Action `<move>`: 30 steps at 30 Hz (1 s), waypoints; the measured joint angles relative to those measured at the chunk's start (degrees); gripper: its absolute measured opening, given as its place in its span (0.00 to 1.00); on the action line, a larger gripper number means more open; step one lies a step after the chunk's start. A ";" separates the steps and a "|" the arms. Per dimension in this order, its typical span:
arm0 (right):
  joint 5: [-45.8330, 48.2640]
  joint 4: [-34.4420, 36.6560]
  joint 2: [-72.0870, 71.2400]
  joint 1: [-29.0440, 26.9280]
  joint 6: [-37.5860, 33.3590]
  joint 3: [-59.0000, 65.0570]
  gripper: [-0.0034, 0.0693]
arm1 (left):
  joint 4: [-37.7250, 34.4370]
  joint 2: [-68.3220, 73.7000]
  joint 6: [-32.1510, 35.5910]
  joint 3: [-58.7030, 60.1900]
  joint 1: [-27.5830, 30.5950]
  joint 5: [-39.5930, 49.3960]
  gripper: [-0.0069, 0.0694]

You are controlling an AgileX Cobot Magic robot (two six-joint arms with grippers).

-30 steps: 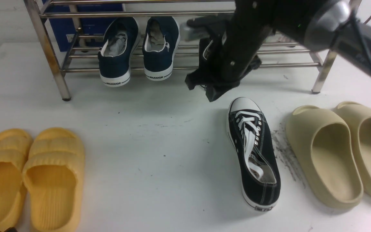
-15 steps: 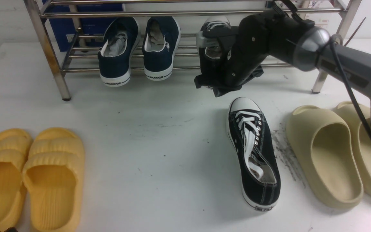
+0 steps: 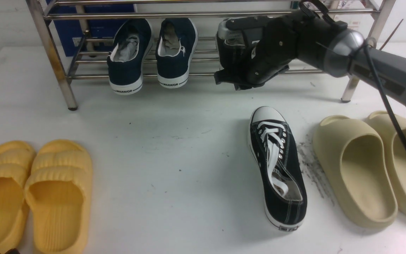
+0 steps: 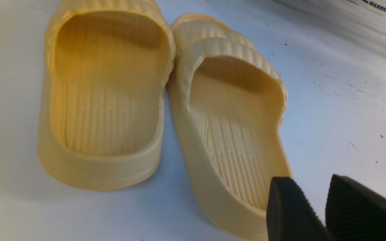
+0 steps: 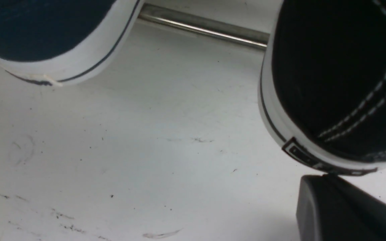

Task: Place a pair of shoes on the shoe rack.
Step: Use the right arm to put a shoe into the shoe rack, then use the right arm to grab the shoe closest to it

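While the left gripper (image 4: 313, 197) is hanging low over the white table (image 3: 174, 151) at the far left, its two black fingers (image 4: 290, 214) are standing slightly apart with nothing between them, near the heel of one of two yellow slides (image 3: 34, 190). Further back, the shoe rack (image 3: 53, 56) is stretching across the rear of the table, and a pair of navy sneakers (image 3: 153, 53) is resting on its lower bars, heels toward the camera. To their right, one black sneaker (image 5: 340, 83) of the pair is sitting on the same bars, its white-soled heel jutting past the front bar; the right arm (image 3: 330, 42) is covering most of it in the front view. The right gripper (image 3: 236, 82) is hovering just in front of that heel. Both fingers are showing in the right wrist view, right beside the heel tag, almost together. In front of the rack, the second black sneaker (image 3: 277, 169) is lying upright on the table, toe cap toward the rack, well apart from its mate. Just to its right, two beige slides (image 3: 358, 169) are lying side by side.
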 joint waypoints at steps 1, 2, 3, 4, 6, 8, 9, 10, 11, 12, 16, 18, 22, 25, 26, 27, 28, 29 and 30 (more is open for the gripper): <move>0.22 0.00 0.00 -0.06 0.04 0.00 0.10 | 0.00 0.00 0.00 0.00 0.00 0.00 0.35; 0.29 0.00 0.00 -0.06 0.04 0.00 0.10 | 0.00 0.00 0.00 0.00 0.00 0.00 0.35; 0.80 0.00 0.00 -0.16 0.14 -0.05 0.10 | 0.00 0.00 0.00 0.00 0.00 0.00 0.35; 1.23 -0.31 0.00 -0.22 0.18 -0.05 0.11 | 0.00 0.00 0.00 0.00 0.00 0.00 0.35; 2.09 -0.36 0.00 -0.28 0.18 -0.16 0.11 | 0.00 0.00 0.00 0.00 0.00 0.00 0.35; 4.94 0.00 0.00 -0.28 0.18 -0.30 0.12 | 0.00 0.00 0.00 0.00 0.00 0.00 0.35; 6.29 0.59 0.00 -0.28 0.18 -0.55 0.12 | 0.00 0.00 0.00 0.00 0.00 0.00 0.35; 8.26 1.41 -0.06 -0.28 -0.11 -0.86 0.13 | 0.00 0.00 0.00 0.00 0.00 0.00 0.35; 9.05 1.78 -0.13 -0.28 -0.39 -0.87 0.13 | 0.00 0.00 0.00 0.00 0.00 0.00 0.35; 12.31 3.04 -1.00 -0.12 -1.72 -1.21 0.13 | 0.00 0.00 0.00 0.00 0.00 0.00 0.35; 23.47 3.95 -6.17 1.17 -6.15 -1.39 0.13 | 0.00 0.00 0.00 0.00 0.00 0.00 0.35; 27.36 3.02 -9.77 2.29 -6.20 -0.41 0.13 | 0.00 0.00 0.00 0.00 0.00 0.00 0.35; 29.11 -0.74 -19.08 5.13 -3.40 7.89 0.13 | 0.00 0.00 0.00 0.00 0.00 0.00 0.35; 27.50 -2.34 -27.25 7.04 0.89 20.79 0.13 | 0.00 0.00 0.00 0.00 0.00 0.00 0.35; 26.33 -2.49 -29.19 7.47 2.01 23.21 0.13 | 0.00 0.00 0.00 0.00 0.00 0.00 0.35; 24.71 -2.56 -31.52 7.97 3.51 27.25 0.14 | 0.00 0.00 0.00 0.00 0.00 0.00 0.35; 23.26 -2.68 -33.24 8.42 4.71 31.19 0.14 | 0.00 0.00 0.00 0.00 0.00 0.00 0.35; 21.21 -2.75 -35.10 9.00 6.00 34.93 0.15 | 0.00 0.00 0.00 0.00 0.00 0.00 0.35; 18.89 -2.75 -36.66 9.55 6.96 38.36 0.17 | 0.00 0.00 0.00 0.00 0.00 0.00 0.35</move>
